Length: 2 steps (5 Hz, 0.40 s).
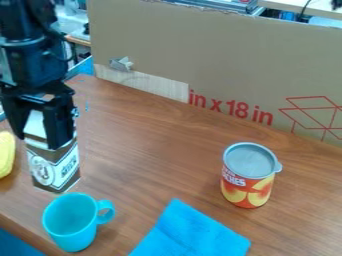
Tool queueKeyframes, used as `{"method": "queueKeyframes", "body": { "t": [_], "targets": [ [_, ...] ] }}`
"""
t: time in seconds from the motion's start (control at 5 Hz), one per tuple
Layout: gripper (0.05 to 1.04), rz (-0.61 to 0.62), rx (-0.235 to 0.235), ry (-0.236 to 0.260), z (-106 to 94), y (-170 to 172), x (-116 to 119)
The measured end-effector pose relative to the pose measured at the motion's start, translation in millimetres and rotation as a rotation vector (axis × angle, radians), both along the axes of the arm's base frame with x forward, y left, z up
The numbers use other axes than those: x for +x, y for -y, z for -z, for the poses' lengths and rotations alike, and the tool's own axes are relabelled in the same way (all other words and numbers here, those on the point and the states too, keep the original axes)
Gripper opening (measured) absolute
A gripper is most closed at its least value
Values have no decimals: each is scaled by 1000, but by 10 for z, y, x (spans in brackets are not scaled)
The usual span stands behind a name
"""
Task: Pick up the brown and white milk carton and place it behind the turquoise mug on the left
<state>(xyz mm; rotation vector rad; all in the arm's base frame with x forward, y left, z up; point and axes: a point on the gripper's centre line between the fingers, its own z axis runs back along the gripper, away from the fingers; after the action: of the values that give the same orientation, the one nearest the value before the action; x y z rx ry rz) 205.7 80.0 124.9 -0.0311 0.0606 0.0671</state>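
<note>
Carton (59,169) in grip, looked partway along, with grasping done and release apparently left. Had the gripper (39,141) closed on the carton's upper part, with most of the body hanging below the fingertips, just behind the turquoise mug (69,221). Couldn't tell if lifted clear of the table (153,150).

From where I stood, the robot arm (30,57) looked black nearly all over, its thick, rounded upper section giving way to a stout housing (28,65) with a paler, ringlike edge around it. A thin dark cable (71,50) ran along one side. The gripper (38,142) was black too — a broad, angular bracket with two chunky, blocky fingers (60,127) — and a small, light bluish fleck (75,112) marked its outer side.
</note>
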Motion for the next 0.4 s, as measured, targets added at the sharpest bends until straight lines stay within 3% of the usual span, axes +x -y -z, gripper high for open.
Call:
{"method": "queueKeyframes", "body": {
  "t": [0.4],
  "targets": [
    [855,35,81,17,194,-198,58]
  ]
}}
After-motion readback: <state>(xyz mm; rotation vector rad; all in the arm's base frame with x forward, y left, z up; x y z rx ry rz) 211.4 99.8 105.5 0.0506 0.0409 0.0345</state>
